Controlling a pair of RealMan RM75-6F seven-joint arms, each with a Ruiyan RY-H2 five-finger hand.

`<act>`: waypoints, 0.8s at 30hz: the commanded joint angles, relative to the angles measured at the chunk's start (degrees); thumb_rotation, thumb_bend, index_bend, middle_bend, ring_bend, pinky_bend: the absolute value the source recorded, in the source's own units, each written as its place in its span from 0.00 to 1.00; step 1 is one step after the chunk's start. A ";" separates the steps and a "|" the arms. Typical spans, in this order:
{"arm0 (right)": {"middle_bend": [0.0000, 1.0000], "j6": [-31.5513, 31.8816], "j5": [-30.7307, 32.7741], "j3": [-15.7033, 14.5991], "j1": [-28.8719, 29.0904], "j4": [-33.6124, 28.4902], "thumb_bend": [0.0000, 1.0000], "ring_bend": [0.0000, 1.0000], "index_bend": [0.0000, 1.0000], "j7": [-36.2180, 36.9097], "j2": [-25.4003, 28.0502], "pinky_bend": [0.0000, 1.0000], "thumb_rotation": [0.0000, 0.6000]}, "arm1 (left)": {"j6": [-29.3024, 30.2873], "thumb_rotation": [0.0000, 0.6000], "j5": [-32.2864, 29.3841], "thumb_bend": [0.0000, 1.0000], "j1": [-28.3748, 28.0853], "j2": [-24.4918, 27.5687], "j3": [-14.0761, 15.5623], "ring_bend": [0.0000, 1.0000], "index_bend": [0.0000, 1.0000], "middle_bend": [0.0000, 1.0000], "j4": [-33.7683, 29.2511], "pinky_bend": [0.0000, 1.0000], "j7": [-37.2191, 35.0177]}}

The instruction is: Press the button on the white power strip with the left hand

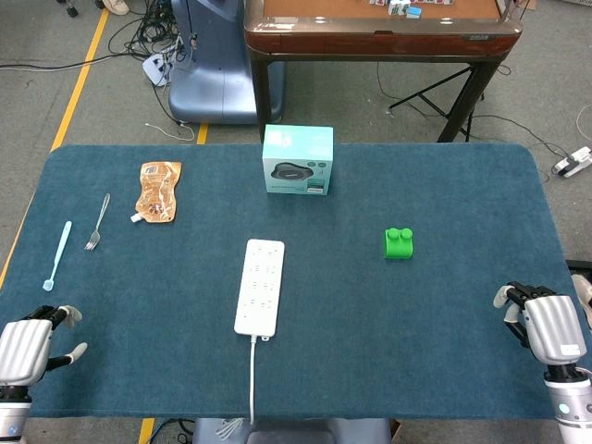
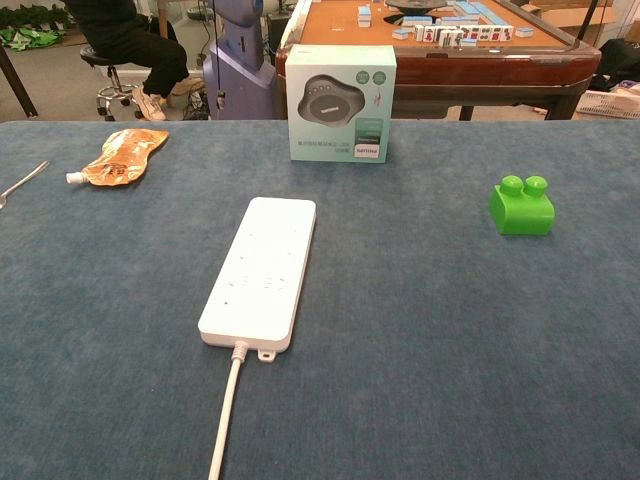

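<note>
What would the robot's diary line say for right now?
stage: not started | left robot hand: near table corner, holding nothing | white power strip: untouched, mid-table | right robot hand: idle at right edge

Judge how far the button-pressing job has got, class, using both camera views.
Done: nothing visible. The left hand sits at the table's near left edge, apart from the white power strip, holding nothing. The right hand idles at the near right edge. Left: reach the strip and press its button.
</note>
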 commanded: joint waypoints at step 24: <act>0.56 0.62 0.92 1.09 -0.18 -0.34 0.80 0.64 0.63 0.49 0.99 0.66 1.00 | -6.31 1.00 17.26 0.43 -10.21 3.82 0.81 0.93 0.34 0.91 -8.51 1.00 -5.33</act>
